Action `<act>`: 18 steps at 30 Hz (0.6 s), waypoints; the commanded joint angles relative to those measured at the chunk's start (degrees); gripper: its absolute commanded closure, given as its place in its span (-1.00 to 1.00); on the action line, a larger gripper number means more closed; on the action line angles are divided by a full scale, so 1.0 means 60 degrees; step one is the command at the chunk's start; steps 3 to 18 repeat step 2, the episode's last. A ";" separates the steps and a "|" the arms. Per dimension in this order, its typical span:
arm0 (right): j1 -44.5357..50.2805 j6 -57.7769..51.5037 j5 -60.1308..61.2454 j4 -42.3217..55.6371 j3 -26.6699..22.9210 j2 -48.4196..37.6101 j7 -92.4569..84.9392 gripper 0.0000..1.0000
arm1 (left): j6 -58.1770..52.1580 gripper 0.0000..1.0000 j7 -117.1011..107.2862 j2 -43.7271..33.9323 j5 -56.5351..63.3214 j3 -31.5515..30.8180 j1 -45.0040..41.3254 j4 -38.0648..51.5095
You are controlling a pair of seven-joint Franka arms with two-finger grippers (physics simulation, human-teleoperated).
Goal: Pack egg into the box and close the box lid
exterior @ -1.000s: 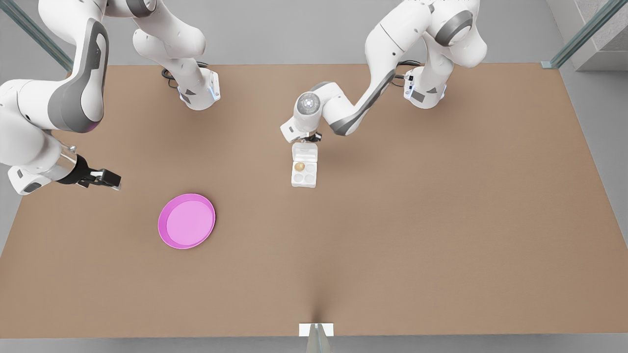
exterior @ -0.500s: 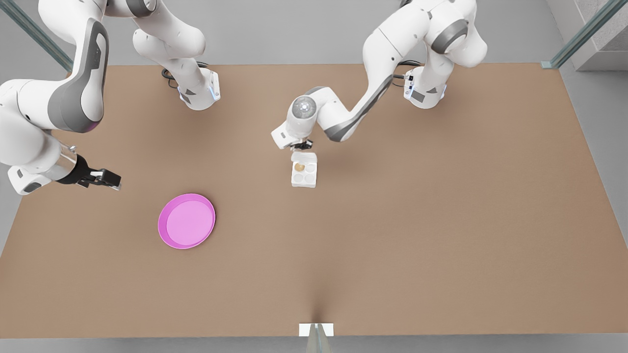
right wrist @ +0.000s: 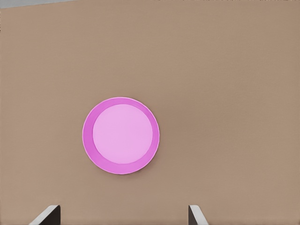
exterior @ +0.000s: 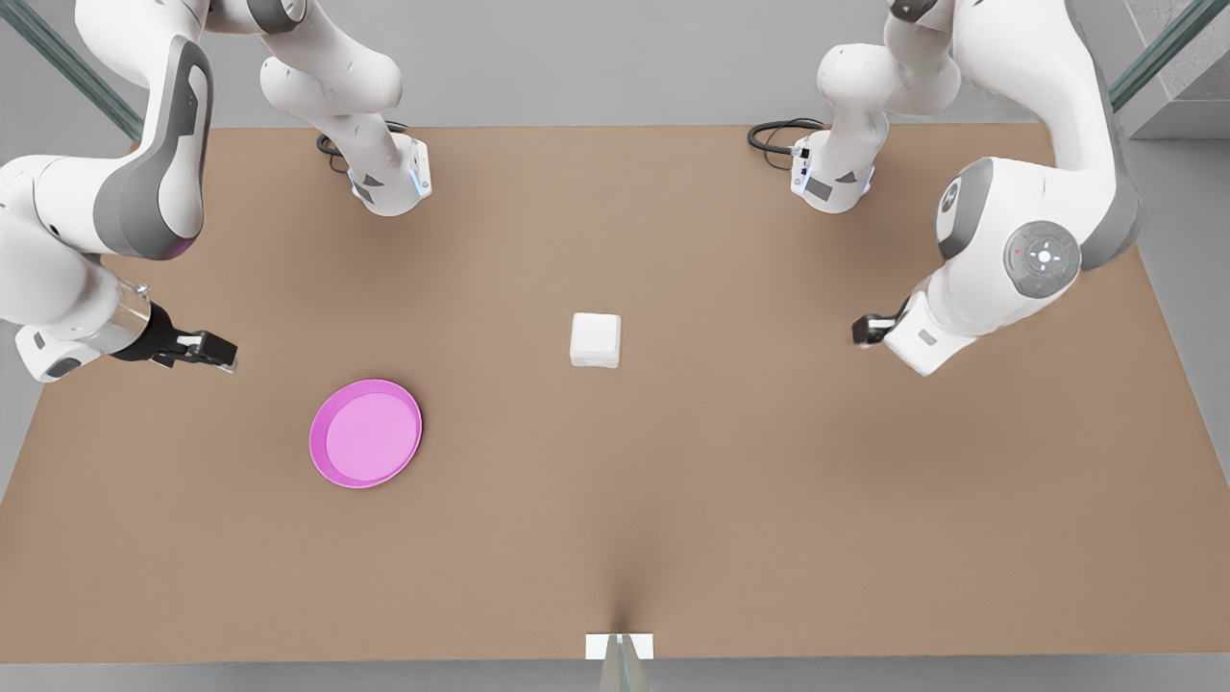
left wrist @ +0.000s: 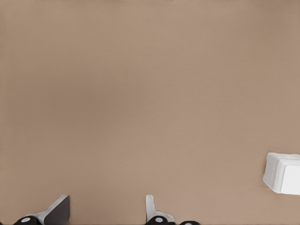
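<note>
1. The left gripper hangs open and empty over bare table, its fingers about half spread.
2. The box, with the box lid shut, sits well apart from it.
3. The right gripper, spread wide and empty, waits near the pink plate.

Simulated robot test bench, tabletop type.
Plain brown table on grey floor; two white arms bolted at its far edge, cables coiled at their bases; glass-and-metal rails in the corners; props limited to a pink plate and a closed white box.
</note>
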 commanded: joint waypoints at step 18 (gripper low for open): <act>-0.0001 0.0000 0.0000 0.0000 0.0000 0.0007 0.0000 -1.00 | -0.0077 -1.00 -0.0015 0.0024 0.0347 0.0001 0.0042 -0.0014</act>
